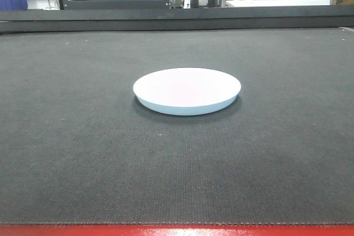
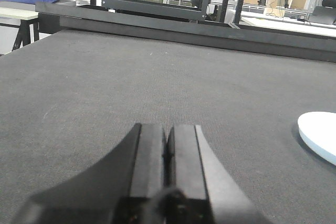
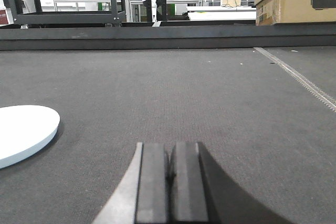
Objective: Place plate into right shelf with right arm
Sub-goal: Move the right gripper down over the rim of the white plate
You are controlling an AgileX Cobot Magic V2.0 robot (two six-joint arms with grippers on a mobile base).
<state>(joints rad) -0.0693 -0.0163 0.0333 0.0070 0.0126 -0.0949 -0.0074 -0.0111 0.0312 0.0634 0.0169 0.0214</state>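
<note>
Right gripper [image 3: 169, 153]: jaws pressed together with no gap visible, nothing held. It sits well above the mat [image 3: 210, 93] and touches no object. Left gripper [image 2: 168, 135]: also clenched and empty, well above the same mat. Plate [image 3: 21, 132]: lies flat on the mat, ahead and to the left of the right gripper, near it but clearly apart. From the left gripper it is ahead and to the right, so it lies between the two. The front view shows it resting on its base, empty, with the rim unobstructed all round. Assessment: rigid and glossy, probably ceramic or melamine, so of moderate weight, slippery, and liable to chip if dropped. The rim stands only slightly off the mat and leaves little room beneath. The edge nearest the right gripper looks the only practical hold, one finger above and one under. The jaws must open before any approach. Shelf: not identifiable in any view.
</note>
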